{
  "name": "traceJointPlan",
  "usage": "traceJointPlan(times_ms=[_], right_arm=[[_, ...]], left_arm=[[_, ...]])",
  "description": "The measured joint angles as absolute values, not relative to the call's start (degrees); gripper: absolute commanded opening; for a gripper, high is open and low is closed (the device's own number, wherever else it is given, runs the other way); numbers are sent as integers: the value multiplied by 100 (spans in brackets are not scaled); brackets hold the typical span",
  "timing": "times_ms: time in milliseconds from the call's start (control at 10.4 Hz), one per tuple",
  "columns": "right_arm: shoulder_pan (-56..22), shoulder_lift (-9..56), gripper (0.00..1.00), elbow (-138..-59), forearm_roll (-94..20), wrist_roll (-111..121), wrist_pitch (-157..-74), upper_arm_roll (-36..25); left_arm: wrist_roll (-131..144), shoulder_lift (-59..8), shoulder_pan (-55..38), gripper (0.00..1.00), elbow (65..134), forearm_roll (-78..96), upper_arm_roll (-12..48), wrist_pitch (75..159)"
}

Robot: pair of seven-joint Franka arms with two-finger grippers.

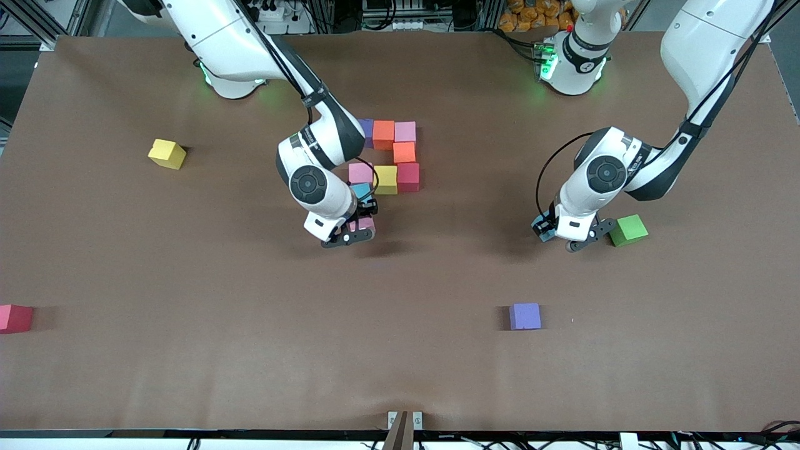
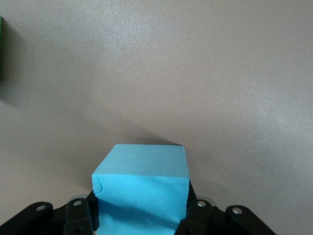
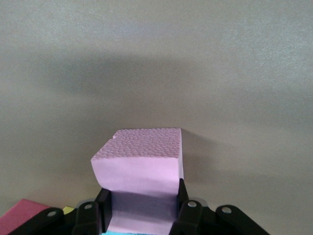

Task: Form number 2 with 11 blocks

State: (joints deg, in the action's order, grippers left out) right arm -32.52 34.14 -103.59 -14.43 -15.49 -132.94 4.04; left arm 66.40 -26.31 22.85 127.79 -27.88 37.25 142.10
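Blocks: small matte cubes, foam-like, sharp-edged. The pink cube (image 3: 146, 156) in the right wrist view has a pebbled top. It is pinched betw. the fingers of the right gripper (image 3: 139, 210), low over the table at the near end of the cluster, just nearer the front cam than a light blue cube (image 1: 360, 190). Can't tell if it touches the table. The cluster sits mid-table, cubes side by side. Far row: purple cube (image 1: 366, 131), orange cube (image 1: 383, 134), second pink cube (image 1: 405, 131). Next: second orange cube (image 1: 404, 152), red cube (image 1: 408, 176), yellow cube (image 1: 386, 179), third pink cube (image 1: 360, 172). The left gripper (image 2: 139, 213) is clamped on a second light blue cube (image 2: 142, 181), low over the table toward the left arm's end, beside a green cube (image 1: 628, 229). Loose cubes: second purple cube (image 1: 525, 316) nearer the cam, second yellow cube (image 1: 167, 154) and second red cube (image 1: 15, 317) toward the right arm's end. Count: 3 pink, 2 each of orange, purple, light blue, yellow, red, and 1 green. The table (image 1: 187, 262) has a flat, dull brown cover.
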Motion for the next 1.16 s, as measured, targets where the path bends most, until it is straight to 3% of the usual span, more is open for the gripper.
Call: traceJointPlan(times_ms=[1158], right_arm=[[-3196,3389,0,-10403,-1782,-1574,-13296,383]], left_arm=[[6739,-2534,2288,0,12589,-2788,3762,14218]])
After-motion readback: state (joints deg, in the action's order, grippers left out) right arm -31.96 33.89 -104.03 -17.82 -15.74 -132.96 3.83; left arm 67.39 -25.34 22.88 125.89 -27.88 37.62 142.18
